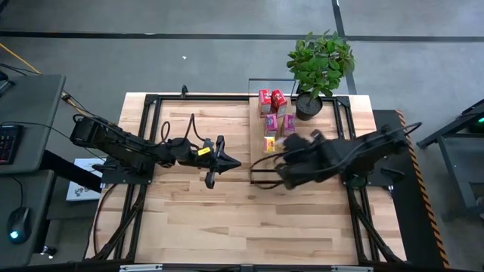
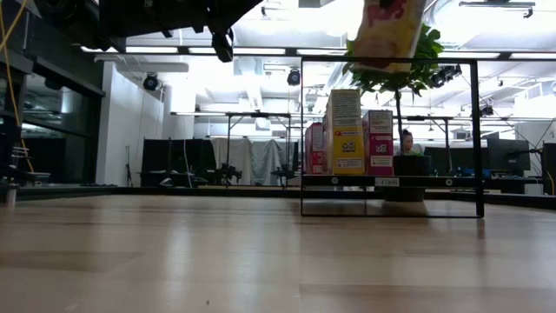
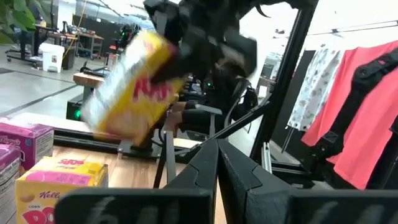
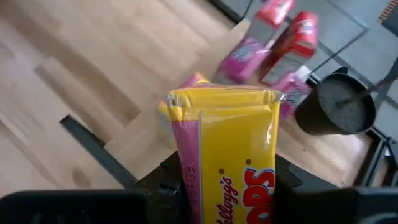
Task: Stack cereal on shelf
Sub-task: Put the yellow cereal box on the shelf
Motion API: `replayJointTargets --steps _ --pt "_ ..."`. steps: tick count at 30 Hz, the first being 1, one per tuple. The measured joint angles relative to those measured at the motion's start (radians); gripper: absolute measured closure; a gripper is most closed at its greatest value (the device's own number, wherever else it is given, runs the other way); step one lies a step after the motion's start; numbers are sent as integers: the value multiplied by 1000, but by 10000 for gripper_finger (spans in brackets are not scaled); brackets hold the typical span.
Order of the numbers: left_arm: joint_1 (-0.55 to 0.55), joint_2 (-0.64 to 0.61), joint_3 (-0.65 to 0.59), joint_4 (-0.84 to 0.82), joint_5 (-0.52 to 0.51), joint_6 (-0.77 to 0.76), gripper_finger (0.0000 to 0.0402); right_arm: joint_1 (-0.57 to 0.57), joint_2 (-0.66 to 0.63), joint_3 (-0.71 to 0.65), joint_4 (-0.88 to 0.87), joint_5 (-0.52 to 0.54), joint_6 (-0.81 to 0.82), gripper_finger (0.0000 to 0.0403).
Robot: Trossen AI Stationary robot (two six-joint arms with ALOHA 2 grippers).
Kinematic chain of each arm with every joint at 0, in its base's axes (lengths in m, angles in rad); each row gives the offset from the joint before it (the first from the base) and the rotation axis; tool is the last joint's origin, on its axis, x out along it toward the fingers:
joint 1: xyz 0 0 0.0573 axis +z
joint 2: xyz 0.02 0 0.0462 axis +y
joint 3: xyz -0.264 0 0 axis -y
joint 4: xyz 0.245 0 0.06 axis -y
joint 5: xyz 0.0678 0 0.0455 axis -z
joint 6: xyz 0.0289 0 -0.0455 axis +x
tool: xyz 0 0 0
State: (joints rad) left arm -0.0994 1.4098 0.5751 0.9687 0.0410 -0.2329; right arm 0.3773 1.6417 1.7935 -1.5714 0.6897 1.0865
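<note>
The shelf (image 1: 259,165) is a narrow light-wood plank in a black frame, right of the table's middle. Standing on it are two red cereal boxes (image 1: 271,100), two pink ones (image 1: 279,123) and a yellow one (image 1: 269,143). My right gripper (image 1: 293,156) hovers over the shelf's near half, shut on another yellow cereal box (image 4: 231,155), which also shows high up in the low view (image 2: 387,30). My left gripper (image 1: 219,160) is shut and holds nothing, raised over the table's middle, left of the shelf. My right gripper pinches the yellow box between its two fingers (image 4: 169,182), one on each side of the box's end nearest the wrist (image 4: 205,186). The fingers slant down from above. The box is lifted clear of the shelf, tilted, its free end (image 3: 102,121) lowest.
A potted plant (image 1: 319,64) stands at the shelf's far right corner, its dark pot (image 4: 336,109) close to the red boxes. Black frame rails (image 1: 144,136) run along the table's left and right sides. Bare tabletop (image 1: 227,219) lies near the front edge.
</note>
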Motion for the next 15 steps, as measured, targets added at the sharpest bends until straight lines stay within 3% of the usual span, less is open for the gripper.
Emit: replayJointTargets --steps 8,15 --pt "0 0 0 0 -18 0 401 -24 -279 -342 39 9 356 290" --pt "1 0 0 20 -31 0 401 -52 -390 -562 283 -55 375 290"
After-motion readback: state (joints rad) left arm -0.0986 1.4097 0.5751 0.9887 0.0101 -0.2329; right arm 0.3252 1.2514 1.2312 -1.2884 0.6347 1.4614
